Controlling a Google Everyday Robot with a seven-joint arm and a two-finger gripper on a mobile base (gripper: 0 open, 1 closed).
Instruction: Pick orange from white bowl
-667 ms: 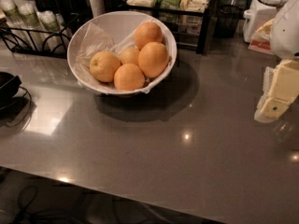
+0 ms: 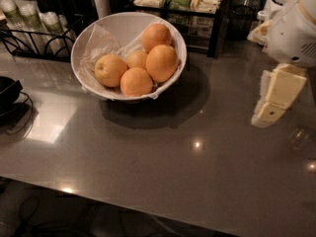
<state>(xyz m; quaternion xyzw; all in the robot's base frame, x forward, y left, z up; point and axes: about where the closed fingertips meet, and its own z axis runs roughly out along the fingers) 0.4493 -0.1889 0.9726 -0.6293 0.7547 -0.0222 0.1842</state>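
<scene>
The white bowl (image 2: 129, 24) stands tilted on the dark grey counter at the upper left, lined with crinkled clear plastic. It holds several oranges. The paler, more yellow orange (image 2: 109, 69) lies at the left side of the pile, with a small dimple showing. Deeper-orange ones lie beside it to the right. My gripper (image 2: 273, 100) hangs at the right edge, cream-coloured and pointing down above the counter. It is well to the right of the bowl, apart from it, with nothing seen in it.
A black wire rack with paper cups (image 2: 29, 19) stands at the back left. A dark shelf with packets (image 2: 192, 4) is behind the bowl. A black object with a cable (image 2: 7, 95) lies at the left edge. The counter's front edge (image 2: 148, 209) runs along the bottom.
My gripper has shifted slightly to the left, toward the bowl. The bowl and oranges have not moved.
</scene>
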